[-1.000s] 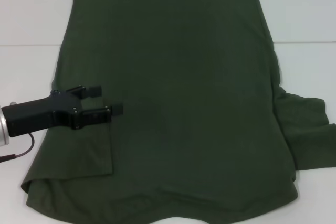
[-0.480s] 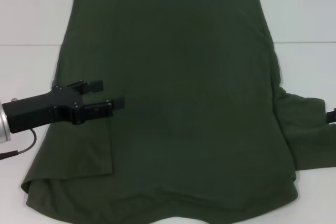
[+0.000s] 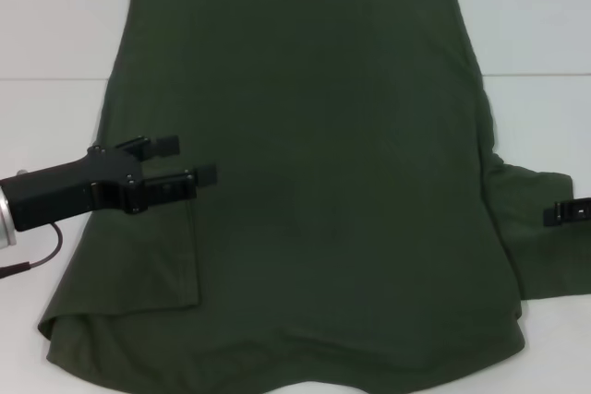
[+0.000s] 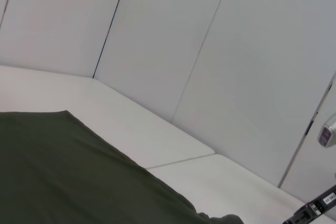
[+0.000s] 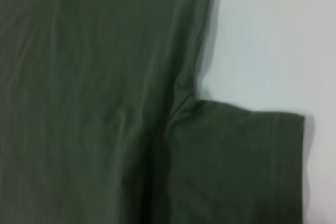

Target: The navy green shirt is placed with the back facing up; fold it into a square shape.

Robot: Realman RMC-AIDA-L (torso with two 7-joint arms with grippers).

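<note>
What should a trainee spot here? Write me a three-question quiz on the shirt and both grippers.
1. Multiple choice: which sleeve of the dark olive-green short-sleeved fabric shirt lies spread out sideways? A left, B right.
2. True or false: the black left gripper has its jaws shut on cloth.
3. Fill in: the right gripper shows over the shirt's ___ sleeve.
Key: 1 B; 2 false; 3 right.

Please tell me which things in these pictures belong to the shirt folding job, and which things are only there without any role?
Part of the job:
- dark olive green shirt, spread flat, left sleeve already folded in
- left end effector, open above the folded left sleeve
- right end effector, entering over the right sleeve

Not part of the job:
- white table beneath the shirt
- wall panels behind
</note>
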